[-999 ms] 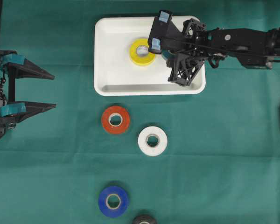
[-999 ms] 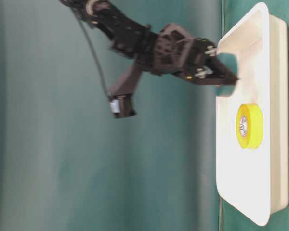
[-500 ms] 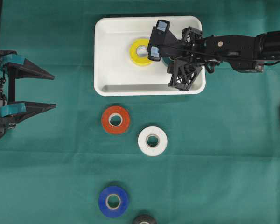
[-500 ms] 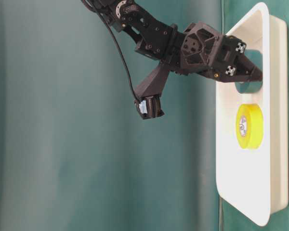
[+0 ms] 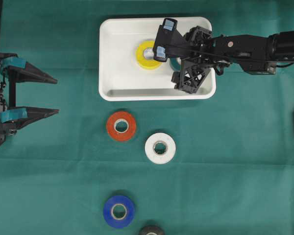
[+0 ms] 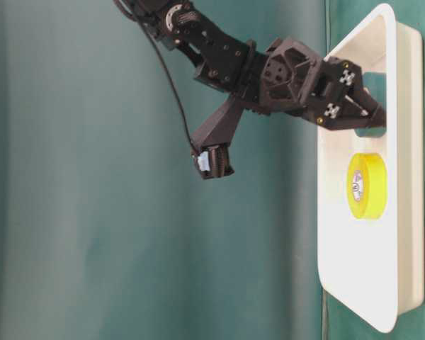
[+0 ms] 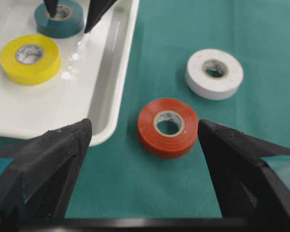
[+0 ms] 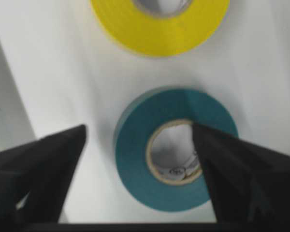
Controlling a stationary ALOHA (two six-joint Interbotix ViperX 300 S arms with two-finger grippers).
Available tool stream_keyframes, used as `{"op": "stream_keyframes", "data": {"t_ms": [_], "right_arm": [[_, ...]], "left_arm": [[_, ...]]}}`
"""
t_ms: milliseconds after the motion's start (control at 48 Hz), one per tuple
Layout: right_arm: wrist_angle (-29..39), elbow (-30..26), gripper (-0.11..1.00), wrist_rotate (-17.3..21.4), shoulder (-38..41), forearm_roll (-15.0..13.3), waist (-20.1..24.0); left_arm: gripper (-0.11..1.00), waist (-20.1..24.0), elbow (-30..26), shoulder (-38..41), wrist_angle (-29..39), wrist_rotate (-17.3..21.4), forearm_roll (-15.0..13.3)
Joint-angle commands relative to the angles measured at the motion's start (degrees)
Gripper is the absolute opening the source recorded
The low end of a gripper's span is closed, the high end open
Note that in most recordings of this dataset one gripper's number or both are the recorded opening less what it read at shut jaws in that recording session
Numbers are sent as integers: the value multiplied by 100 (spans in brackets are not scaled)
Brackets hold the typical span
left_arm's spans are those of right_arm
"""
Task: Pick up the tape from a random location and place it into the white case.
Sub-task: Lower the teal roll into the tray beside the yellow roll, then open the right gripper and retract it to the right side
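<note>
The white case [image 5: 108, 58] lies at the top centre of the green table. A yellow tape [image 5: 148, 55] lies flat in it, and a teal tape [image 8: 130, 154] lies flat on its floor beside the yellow one [image 8: 159, 34]. My right gripper [image 8: 139, 128] hangs low over the teal tape, open. One finger is over the roll's hole and the other stands clear of its outer side. In the overhead view the arm hides most of the teal tape. My left gripper [image 5: 57, 96] is open and empty at the far left, facing a red tape [image 7: 168, 142].
A red tape [image 5: 111, 126] and a white tape [image 5: 151, 148] lie on the cloth just below the case. A blue tape [image 5: 109, 211] and a black roll [image 5: 151, 230] lie near the bottom edge. The right arm reaches over the case's right rim.
The right gripper came down into the case with the teal tape, and its jaws have opened. The teal tape now rests on the case floor. The left arm has not moved.
</note>
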Motion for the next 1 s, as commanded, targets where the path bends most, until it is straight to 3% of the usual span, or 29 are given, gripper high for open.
{"op": "stream_keyframes", "data": {"t_ms": [0,437,978], "right_arm": [[158,-220,92,-18,-185,-35,-18],[1274,-782,88,-18,-1292,-466,-18],[1107,-782,87,9,-1389,-448,167]], "left_arm": [[91,0,-97,26,-35,0,-9],[91,0,-97,26,-35,9,-9],[91,0,-97,26,-35,0,-9]]}}
